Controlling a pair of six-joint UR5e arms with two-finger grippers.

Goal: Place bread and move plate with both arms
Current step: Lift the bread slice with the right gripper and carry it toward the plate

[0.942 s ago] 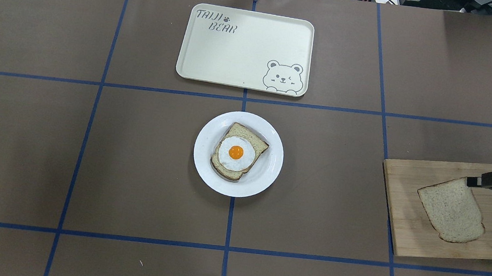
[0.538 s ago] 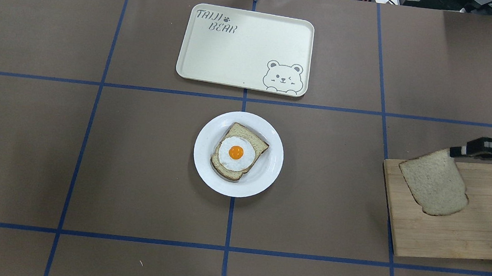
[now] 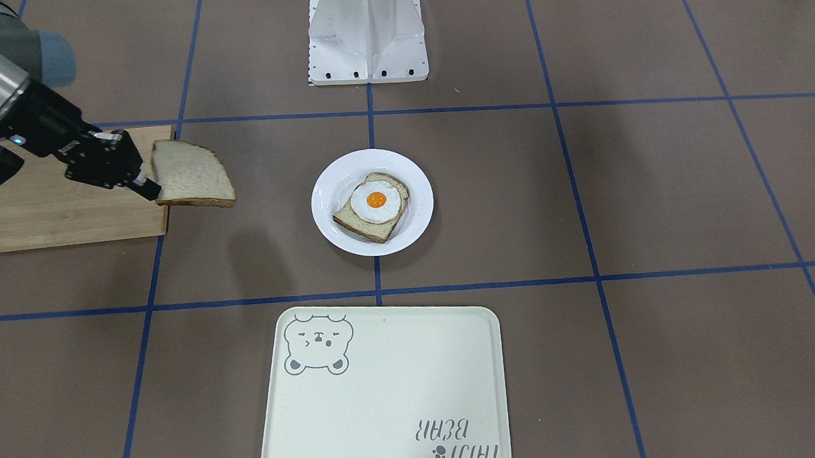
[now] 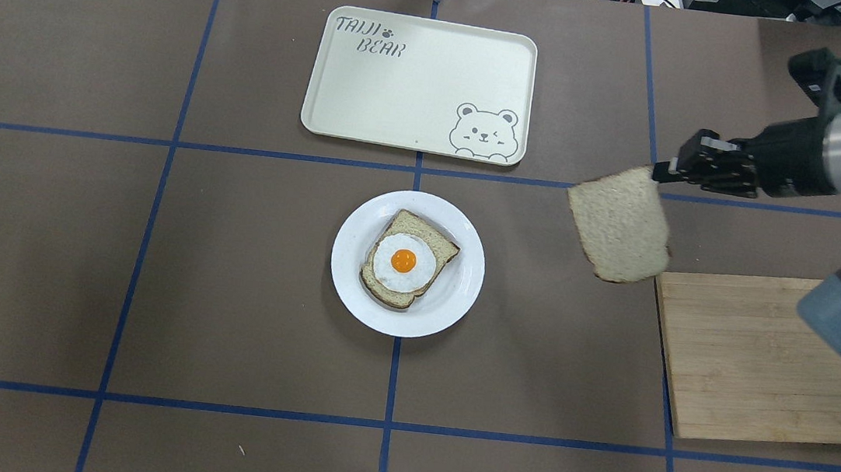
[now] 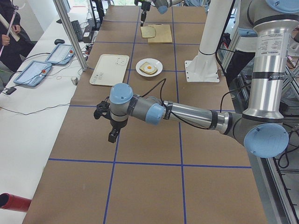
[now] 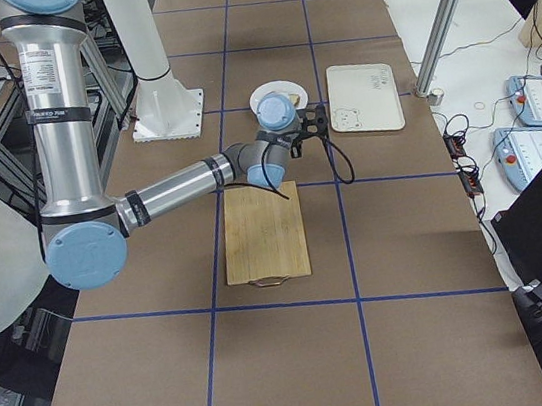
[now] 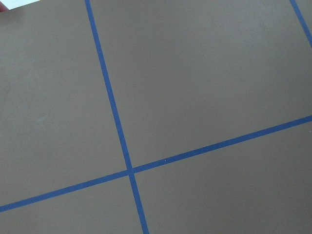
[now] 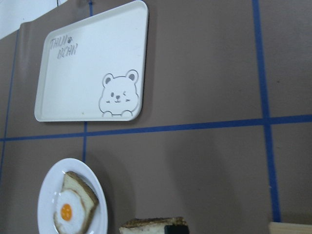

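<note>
The bread [image 4: 618, 233] is a plain pale slice hanging in the air, gripped by one corner. My right gripper [image 4: 660, 172] is shut on that corner, left of the wooden board and right of the plate [image 4: 346, 259]. The white plate sits mid-table and carries a slice topped with a fried egg [image 4: 403, 260]. From the front, the bread [image 3: 192, 174] hangs beyond the board's edge, with the right gripper [image 3: 150, 188] beside it. The right wrist view shows the bread's crust [image 8: 153, 225] at the bottom and the plate [image 8: 46, 195] at lower left. My left gripper [image 5: 112, 136] hovers over bare table far from the plate; I cannot tell whether it is open.
A wooden cutting board [image 4: 766, 366] lies at the right of the overhead view. The cream bear-print tray [image 4: 421, 84] lies beyond the plate. The white robot base [image 3: 367, 34] stands at the near table edge. Blue tape lines cross the brown table cover.
My right gripper has lifted the bread off the cutting board and carried it leftward and away from the robot, off the board's edge toward the plate.
</note>
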